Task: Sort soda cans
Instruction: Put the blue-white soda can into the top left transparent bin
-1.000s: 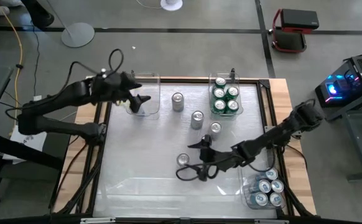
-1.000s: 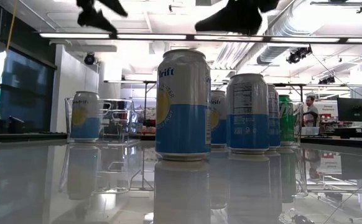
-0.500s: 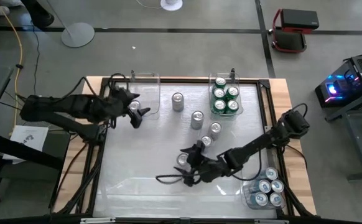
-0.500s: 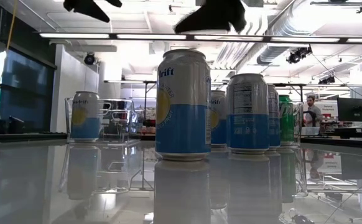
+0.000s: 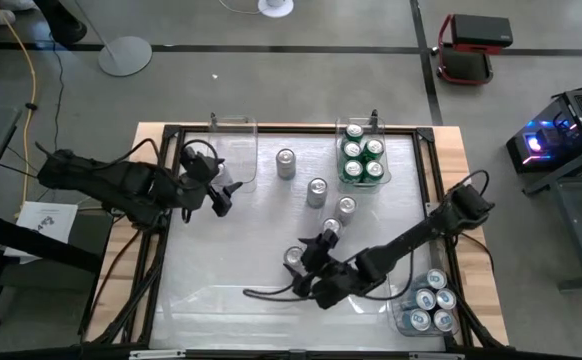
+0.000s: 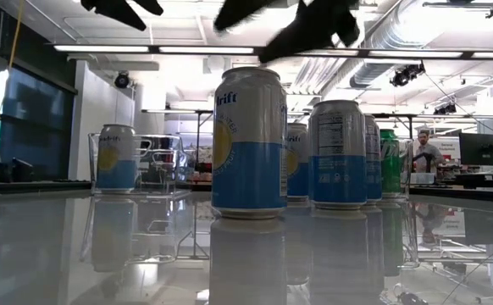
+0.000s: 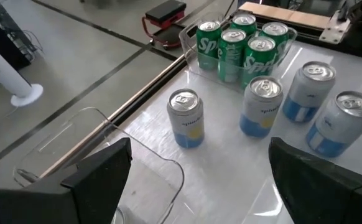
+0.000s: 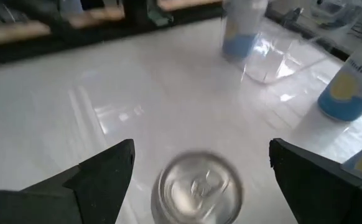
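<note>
Several loose blue-and-yellow soda cans stand upright on the white table, among them a far one and a near one, which is the closest can in the low view. One more can stands in the clear far-left bin. My left gripper hangs open beside that bin, with nothing between its fingers. My right gripper is open above the near can's silver top, one finger to each side, clear of it.
A clear bin of green cans stands at the far right and a bin of blue cans at the near right corner. A black frame rims the table. A person stands far back in the room.
My left gripper has drawn back from over the far-left bin toward the table's near-left side, and its arm has swung toward the left edge. My right gripper has gone left over the near can and has turned at the wrist. Both stay open. The cans have not moved.
</note>
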Motion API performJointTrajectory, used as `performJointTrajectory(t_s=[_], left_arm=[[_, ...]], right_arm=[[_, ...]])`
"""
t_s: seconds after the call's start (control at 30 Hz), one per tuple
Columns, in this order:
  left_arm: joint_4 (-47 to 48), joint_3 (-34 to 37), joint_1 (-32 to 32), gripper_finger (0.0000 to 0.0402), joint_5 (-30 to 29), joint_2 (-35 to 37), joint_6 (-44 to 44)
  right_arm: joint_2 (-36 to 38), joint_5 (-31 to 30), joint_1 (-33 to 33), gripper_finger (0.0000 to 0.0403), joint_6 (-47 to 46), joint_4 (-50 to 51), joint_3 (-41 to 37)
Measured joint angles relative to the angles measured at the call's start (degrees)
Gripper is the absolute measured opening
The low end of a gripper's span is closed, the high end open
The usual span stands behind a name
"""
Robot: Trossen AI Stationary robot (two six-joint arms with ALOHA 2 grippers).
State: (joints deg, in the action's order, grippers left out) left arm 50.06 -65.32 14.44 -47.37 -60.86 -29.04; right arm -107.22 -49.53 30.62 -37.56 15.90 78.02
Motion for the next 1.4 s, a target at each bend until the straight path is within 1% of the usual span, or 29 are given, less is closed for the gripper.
performJointTrajectory(t_s=[0.23, 0.63, 0.73, 0.9, 0.97, 1.07, 1.2, 1.33, 1.4], left_arm=[[0.61, 0.00, 0.32, 0.0355, -0.08, -0.42, -0.39], [1.71, 0.00, 0.30, 0.0355, -0.12, -0.42, -0.94], [1.69, 0.00, 0.28, 0.0355, -0.13, -0.42, -0.96], [1.85, 0.00, 0.28, 0.0355, -0.13, -0.42, -1.63], [3.31, 0.00, 0.28, 0.0355, 0.00, -0.42, -2.95], [6.33, 0.00, 0.30, 0.0355, 0.57, -0.42, -5.98], [9.41, 0.00, 1.71, 0.0355, 0.28, -0.42, -9.18], [10.42, 0.00, 4.14, 0.0355, -1.45, -0.42, -11.29], [10.46, 0.00, 5.55, 0.0355, -2.80, -0.42, -12.02]], right_arm=[[-4.79, 0.63, -1.20, 0.0357, 0.48, 0.02, -0.04], [-5.07, 3.94, -2.35, 0.0354, -1.66, 1.40, -0.07], [-5.07, 4.83, -2.73, 0.0331, -1.65, 1.51, -0.07], [-4.83, 6.88, -3.65, 0.0269, -0.46, 1.59, 0.01], [-4.81, 7.26, -3.67, 0.0259, 1.12, 1.59, 0.04], [-4.68, 7.76, -3.66, 0.0259, 5.36, 0.70, 0.02], [-2.97, 9.49, -4.47, 0.0259, 15.56, -1.19, -0.31], [1.47, 13.19, -8.06, 0.0258, 27.43, -6.85, -0.27], [3.37, 16.67, -10.72, 0.0249, 33.95, -11.04, -0.15]])
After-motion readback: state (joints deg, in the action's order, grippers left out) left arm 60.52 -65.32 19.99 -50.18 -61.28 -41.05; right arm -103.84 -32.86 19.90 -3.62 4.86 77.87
